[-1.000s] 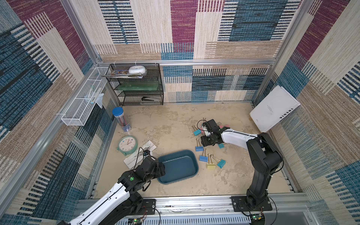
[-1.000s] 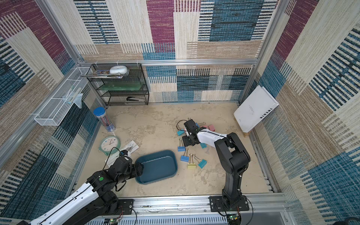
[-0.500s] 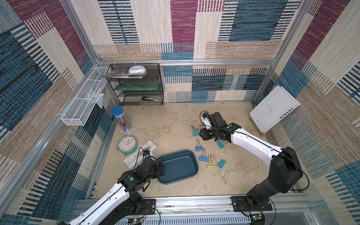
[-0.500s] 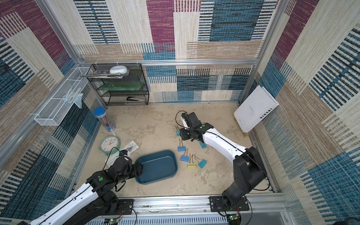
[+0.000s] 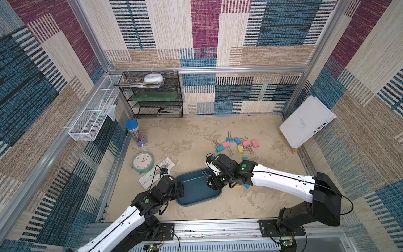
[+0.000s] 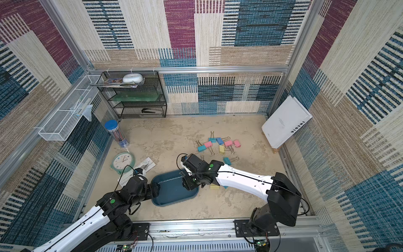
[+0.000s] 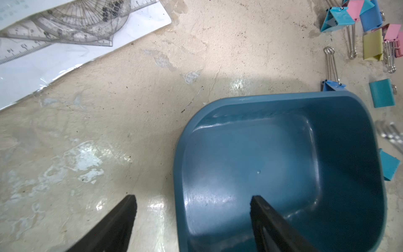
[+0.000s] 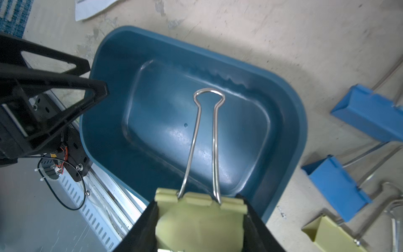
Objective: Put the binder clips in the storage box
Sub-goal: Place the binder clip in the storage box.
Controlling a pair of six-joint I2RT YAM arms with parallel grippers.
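Note:
The storage box (image 5: 194, 188) (image 6: 170, 191) is a dark teal tub near the front, and nothing lies in it. My right gripper (image 8: 200, 218) (image 5: 212, 184) is shut on a yellow binder clip (image 8: 199, 220) above the box's right end, its wire handle (image 8: 207, 141) pointing over the inside. My left gripper (image 7: 194, 209) (image 5: 180, 189) is open and straddles the box's left rim (image 7: 177, 174), one finger inside and one outside. Several loose binder clips (image 5: 237, 144) (image 6: 220, 145) lie behind the box. More (image 8: 335, 185) (image 7: 381, 92) lie by its right side.
A round clock (image 5: 142, 161) and a ruler packet (image 5: 157, 172) lie left of the box, with a pencil tube (image 5: 136, 134) behind them. A black mesh rack (image 5: 152, 96) and a white wire basket (image 5: 93, 117) stand at the back left. A white book (image 5: 305, 122) leans at the right wall.
My right arm has swung from the clip pile forward to the box, with the yellow clip between its jaws. The left arm has stayed where it was.

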